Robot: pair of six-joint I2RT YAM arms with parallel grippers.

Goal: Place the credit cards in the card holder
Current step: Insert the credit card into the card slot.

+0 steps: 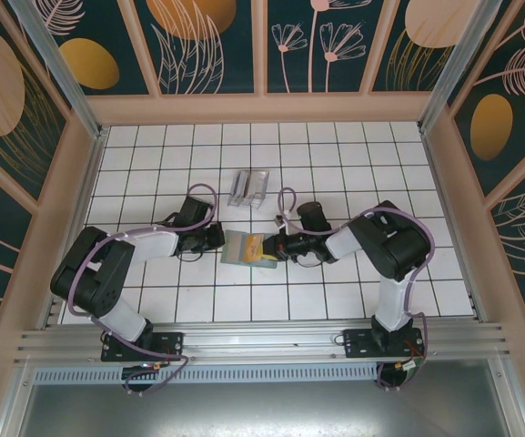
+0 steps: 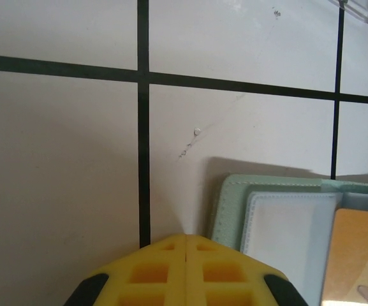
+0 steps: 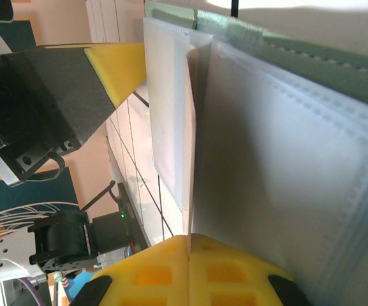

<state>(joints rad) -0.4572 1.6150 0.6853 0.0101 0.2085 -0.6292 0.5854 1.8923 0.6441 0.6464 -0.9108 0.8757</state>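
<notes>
The card holder [image 1: 235, 248] lies open on the bench [image 1: 335, 155] between the arms. The left tool [image 2: 187, 242] is fully closed and empty; the right tool [image 3: 189, 243] pinches the orange card [image 2: 356, 255] by 1 edge. The card seems light, stiff, slippery; the sleeves soft.

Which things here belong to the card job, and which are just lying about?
Job in hand:
- card holder, lying open
- orange card, resting on the holder
- right gripper, jaws shut on what looks like that card's edge
- left gripper, jaws shut, empty, beside the holder

Lying about:
- clear plastic box, farther back on the table
</notes>
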